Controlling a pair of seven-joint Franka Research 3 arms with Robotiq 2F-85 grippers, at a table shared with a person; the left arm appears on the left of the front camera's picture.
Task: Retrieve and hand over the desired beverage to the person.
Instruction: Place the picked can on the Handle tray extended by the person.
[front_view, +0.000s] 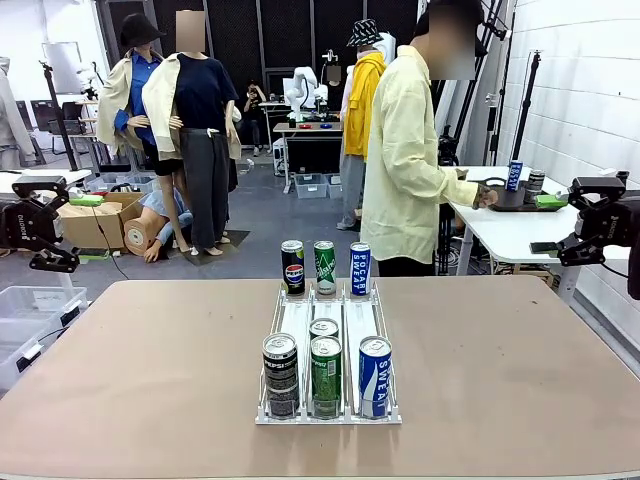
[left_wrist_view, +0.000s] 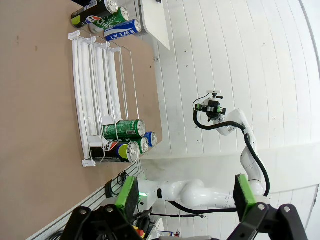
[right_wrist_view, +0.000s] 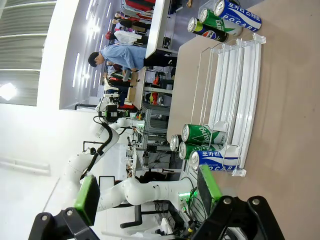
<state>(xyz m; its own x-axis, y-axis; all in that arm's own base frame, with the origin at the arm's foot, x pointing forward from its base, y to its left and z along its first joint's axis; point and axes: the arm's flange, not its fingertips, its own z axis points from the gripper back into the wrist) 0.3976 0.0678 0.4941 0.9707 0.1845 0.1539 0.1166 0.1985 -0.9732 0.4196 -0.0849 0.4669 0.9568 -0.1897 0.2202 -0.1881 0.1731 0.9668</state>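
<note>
- Beige tabletop (front_view: 150, 370) fills the foreground of the front view, with a white side table (front_view: 500, 225) and a white brick wall beyond it at about 2 o'clock.
- At the table's middle sits a white three-lane can rack (front_view: 328, 345), running from 6 toward 12 o'clock.
- At its 6 o'clock end stand a black can (front_view: 280, 375), a green can (front_view: 326, 375) and a blue can (front_view: 374, 376), side by side, with a further can (front_view: 323, 329) just behind the green one.
- At the rack's 12 o'clock end stand three more: a Pepsi can (front_view: 292, 267), a green Sprite can (front_view: 324, 266) and a blue Pocari Sweat can (front_view: 360, 268).
- The person (front_view: 405, 160) in the pale-yellow shirt stands past the table's far edge at roughly 1 o'clock, turned toward the side table, one hand (front_view: 486, 196) resting on it.
- The left gripper (left_wrist_view: 182, 197) hangs off the table's left side, its green pads (left_wrist_view: 127, 192) spread wide with nothing between them.
- The right gripper (right_wrist_view: 150, 192) hangs off the right side, likewise spread apart and holding nothing.
</note>
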